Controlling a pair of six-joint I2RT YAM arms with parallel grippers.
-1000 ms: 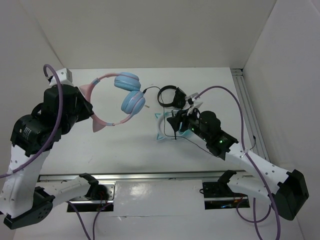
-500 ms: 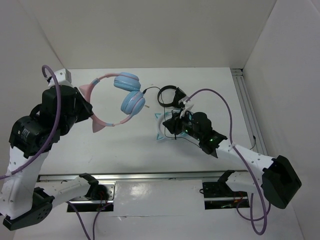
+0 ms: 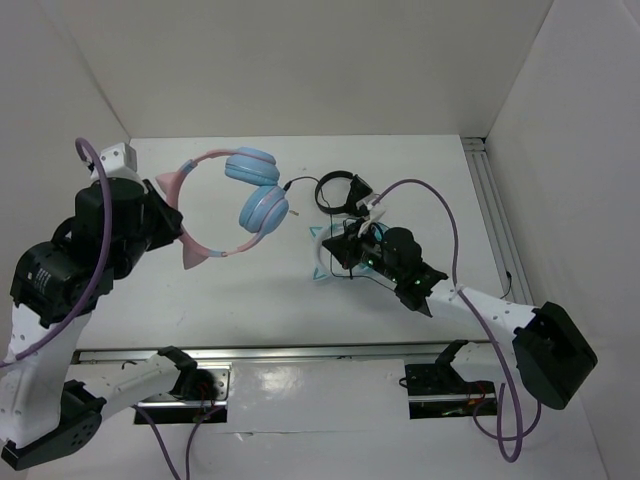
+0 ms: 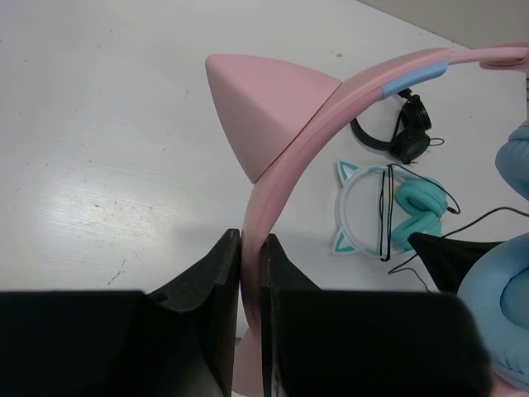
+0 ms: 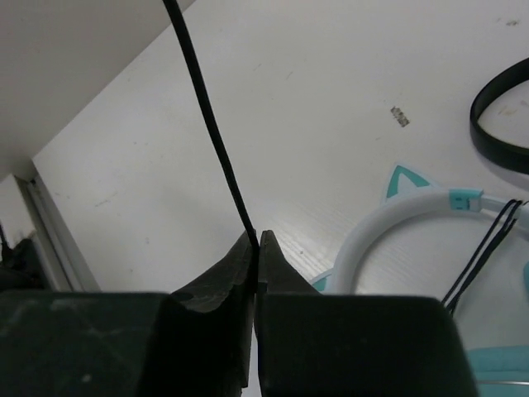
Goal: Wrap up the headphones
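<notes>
Bright, even white light from overhead leaves only faint, soft shadows on the table (image 3: pixel 250 290), with a pale sheen in the left wrist view. Both wrist views blur up close (the black fingers (image 4: pixel 207 281) read as featureless dark); the overhead view is sharp.

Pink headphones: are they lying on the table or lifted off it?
Lifted. The left claw is shut on the band of the headphones, holding them in the air above the table.
</notes>
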